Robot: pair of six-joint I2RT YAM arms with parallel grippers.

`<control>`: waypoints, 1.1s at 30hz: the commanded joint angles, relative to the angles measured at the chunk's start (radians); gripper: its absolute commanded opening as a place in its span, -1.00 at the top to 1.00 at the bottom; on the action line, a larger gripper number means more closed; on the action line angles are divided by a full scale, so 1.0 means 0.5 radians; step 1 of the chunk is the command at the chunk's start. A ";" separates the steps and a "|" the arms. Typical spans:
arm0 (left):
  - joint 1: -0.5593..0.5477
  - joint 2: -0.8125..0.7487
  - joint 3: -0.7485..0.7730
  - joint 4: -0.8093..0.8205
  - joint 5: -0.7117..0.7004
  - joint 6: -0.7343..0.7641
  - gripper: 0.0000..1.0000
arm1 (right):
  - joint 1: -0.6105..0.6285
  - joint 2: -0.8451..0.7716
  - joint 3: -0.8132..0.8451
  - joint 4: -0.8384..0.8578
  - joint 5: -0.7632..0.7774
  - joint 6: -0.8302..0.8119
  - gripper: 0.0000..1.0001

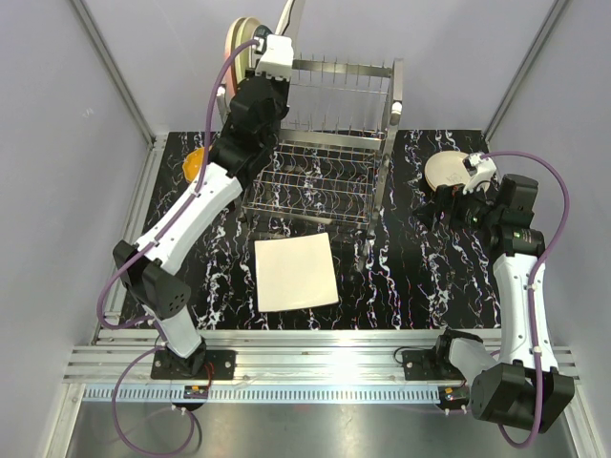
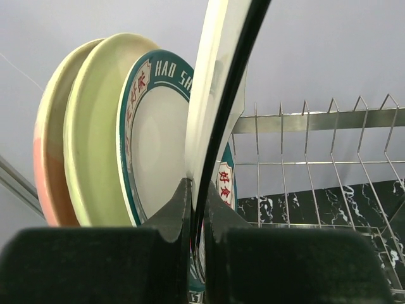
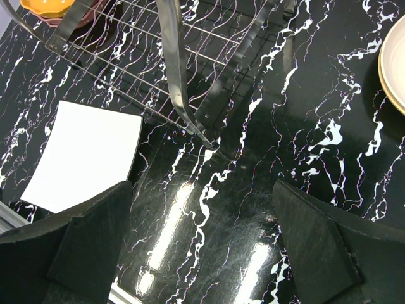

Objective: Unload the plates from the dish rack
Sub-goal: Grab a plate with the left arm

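Observation:
The chrome wire dish rack [image 1: 336, 65] stands at the back middle. My left gripper [image 1: 275, 48] is at its top left corner, shut on the rim of a white plate with a dark edge [image 2: 218, 95] that stands edge-on between the fingers [image 2: 172, 209]. Behind it stand a white plate with a teal patterned rim [image 2: 155, 126], a cream plate [image 2: 92, 133] and a pink-and-cream plate [image 2: 45, 158]. My right gripper [image 1: 447, 205] hangs open and empty over the table, beside a round cream plate [image 1: 445, 170]. A large cream square plate [image 1: 296, 273] lies in front of the rack.
An orange plate [image 1: 194, 162] lies on the table left of the rack, partly under my left arm. The right wrist view shows it [image 3: 47, 6] on a maroon plate [image 3: 85, 18], behind the rack's lower wires [image 3: 126, 44] and steel leg [image 3: 177, 69].

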 commanded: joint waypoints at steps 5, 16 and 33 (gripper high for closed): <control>0.020 -0.134 0.270 0.518 -0.072 -0.179 1.00 | 0.001 -0.045 0.002 0.079 0.024 -0.040 -0.99; 0.017 -0.180 0.310 0.451 -0.013 -0.341 1.00 | -0.002 -0.051 0.002 0.079 0.027 -0.040 -0.99; 0.020 -0.569 0.077 0.202 0.413 -1.001 1.00 | -0.002 -0.051 -0.004 0.085 0.045 -0.049 -1.00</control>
